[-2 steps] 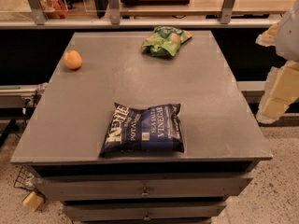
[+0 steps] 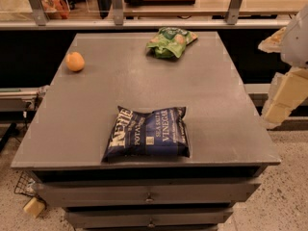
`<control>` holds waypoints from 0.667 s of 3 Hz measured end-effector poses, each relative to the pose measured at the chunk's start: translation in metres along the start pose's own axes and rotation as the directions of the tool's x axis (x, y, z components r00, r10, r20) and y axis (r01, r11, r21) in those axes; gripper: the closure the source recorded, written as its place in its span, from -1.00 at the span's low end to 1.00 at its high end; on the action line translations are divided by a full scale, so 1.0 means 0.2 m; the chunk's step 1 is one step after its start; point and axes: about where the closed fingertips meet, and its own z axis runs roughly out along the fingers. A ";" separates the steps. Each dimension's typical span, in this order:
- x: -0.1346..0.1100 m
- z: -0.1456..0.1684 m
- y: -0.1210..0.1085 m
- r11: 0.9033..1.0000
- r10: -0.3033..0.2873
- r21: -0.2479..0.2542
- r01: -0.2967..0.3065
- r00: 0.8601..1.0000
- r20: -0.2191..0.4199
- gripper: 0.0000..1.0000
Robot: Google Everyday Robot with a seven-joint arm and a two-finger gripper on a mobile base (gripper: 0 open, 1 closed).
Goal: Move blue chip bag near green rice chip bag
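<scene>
The blue chip bag [image 2: 148,134] lies flat near the front edge of the grey table [image 2: 120,81], with white "Kettle" lettering facing up. The green rice chip bag [image 2: 171,41] lies at the table's far edge, right of centre, well apart from the blue bag. My gripper [image 2: 283,99] shows as pale, blurred parts of the arm at the right edge of the view. It is off the table's right side, away from both bags, and holds nothing that I can see.
A round orange fruit [image 2: 74,61] sits at the table's far left. Drawers [image 2: 149,195] run below the front edge. A counter with metal posts [image 2: 115,6] stands behind the table. A wire basket [image 2: 24,184] is on the floor at the lower left.
Both bags and the orange lie where they were. The arm at the right edge has barely shifted.
</scene>
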 end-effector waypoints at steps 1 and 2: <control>-0.07 0.21 0.01 0.996 -0.008 -0.088 0.021 0.989 0.147 -1.00; -0.15 0.39 0.05 0.983 0.026 -0.184 0.024 0.964 0.266 -1.00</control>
